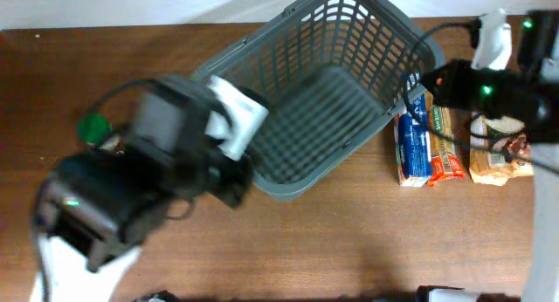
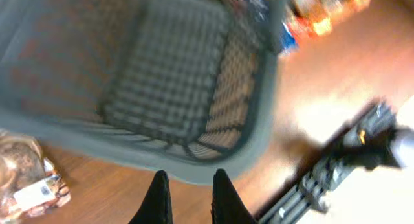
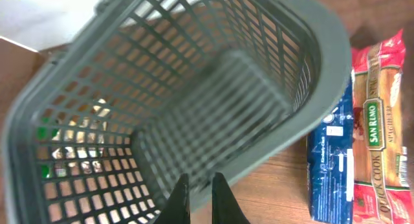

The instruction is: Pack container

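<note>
The large dark grey slotted basket point(image 1: 288, 190) stands in the middle of the table with nothing in it. It fills the left wrist view point(image 2: 259, 140) and the right wrist view point(image 3: 330, 49). My left gripper point(image 1: 234, 173) hangs over the basket's front-left rim. Its jaws point(image 2: 189, 198) are apart and hold nothing. My right gripper point(image 1: 428, 82) is at the basket's right rim. Its jaws point(image 3: 201, 201) are slightly apart and hold nothing. Both views are blurred by motion.
A blue packet point(image 3: 333, 159) and a red San Remo spaghetti packet point(image 3: 381, 120) lie right of the basket point(image 1: 428, 149). Another food packet point(image 1: 500, 158) lies further right. A green-capped item point(image 1: 92, 127) and a snack bag point(image 2: 26, 179) lie left of the basket.
</note>
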You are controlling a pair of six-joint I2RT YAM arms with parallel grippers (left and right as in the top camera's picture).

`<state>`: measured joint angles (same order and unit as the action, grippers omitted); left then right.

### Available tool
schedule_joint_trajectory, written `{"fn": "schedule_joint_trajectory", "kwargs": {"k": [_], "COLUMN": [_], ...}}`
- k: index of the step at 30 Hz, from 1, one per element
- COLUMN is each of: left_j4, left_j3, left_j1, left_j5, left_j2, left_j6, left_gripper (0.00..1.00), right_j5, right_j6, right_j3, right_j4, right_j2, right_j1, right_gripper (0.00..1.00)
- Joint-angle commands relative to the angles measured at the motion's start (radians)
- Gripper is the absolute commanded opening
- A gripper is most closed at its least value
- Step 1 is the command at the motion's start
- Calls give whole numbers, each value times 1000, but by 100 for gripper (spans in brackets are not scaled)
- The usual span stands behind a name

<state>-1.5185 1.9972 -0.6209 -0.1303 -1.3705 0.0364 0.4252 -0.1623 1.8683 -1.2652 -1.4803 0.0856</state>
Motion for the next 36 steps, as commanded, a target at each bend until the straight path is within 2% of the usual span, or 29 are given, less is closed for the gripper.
{"fn": "schedule_joint_trajectory", "kwargs": {"k": [1, 6, 13, 21, 29, 36], "left_j4": [-28, -93, -114, -95, -38, 19], "left_j3": [-3, -3, -3, -3, -70, -169], "left_j1": [-179, -299, -379, -385, -384, -341], "left_j5": [175, 163, 145, 133, 128, 211], "left_j2": [-48, -161, -261, -298, -307, -307], "left_j6": [-53, -52, -52, -56, -142, -147], "left_gripper": [2, 2, 2, 2, 2, 2], "right_j5": [16, 16, 17, 12, 2, -18], "right_j6": [-12, -11, -11, -11, -11, -11], "right_j3": [8, 8, 6, 6, 5, 4], "right_j4": [14, 44, 78, 89, 95, 77], "right_j2": [-42, -100, -149, -195, -234, -235], "right_j1": [5, 5, 5, -27, -74, -74], "right_gripper": [4, 4, 4, 4, 4, 4]}}
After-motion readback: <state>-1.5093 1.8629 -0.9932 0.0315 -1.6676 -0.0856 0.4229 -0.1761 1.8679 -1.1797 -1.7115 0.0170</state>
